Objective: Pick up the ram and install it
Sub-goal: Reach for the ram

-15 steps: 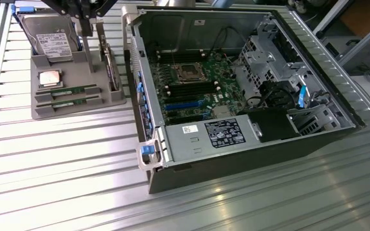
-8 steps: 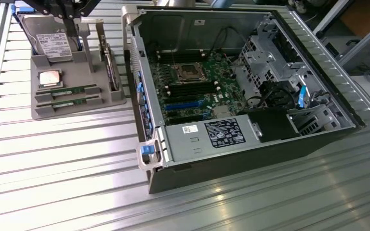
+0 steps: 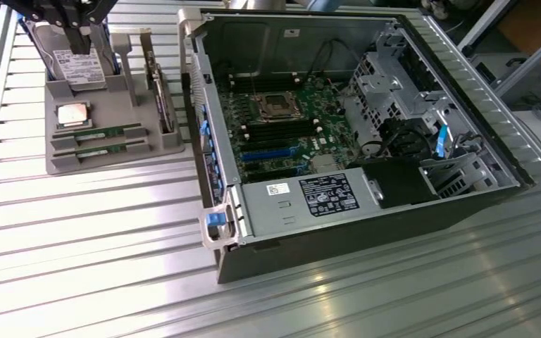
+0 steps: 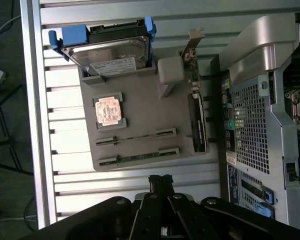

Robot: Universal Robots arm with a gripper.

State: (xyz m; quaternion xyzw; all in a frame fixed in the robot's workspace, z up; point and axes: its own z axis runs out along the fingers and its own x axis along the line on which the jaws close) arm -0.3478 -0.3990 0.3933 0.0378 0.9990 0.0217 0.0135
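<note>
gripper (image 4: 160, 178), fingers pressed together, empty, hovering near grey parts tray (image 4: 140, 110); two ram sticks (image 4: 136, 137) seated in tray slots, untouched.

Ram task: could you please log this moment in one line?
gripper: near holder | ram: in holder slot | pick: not done

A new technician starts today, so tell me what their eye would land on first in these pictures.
The open computer case, its motherboard bare, dominates the exterior view's centre and right. On that view's left, a grey tray holds a hard drive, a processor and two ram sticks. The gripper hangs above the tray's hard-drive end.
</note>
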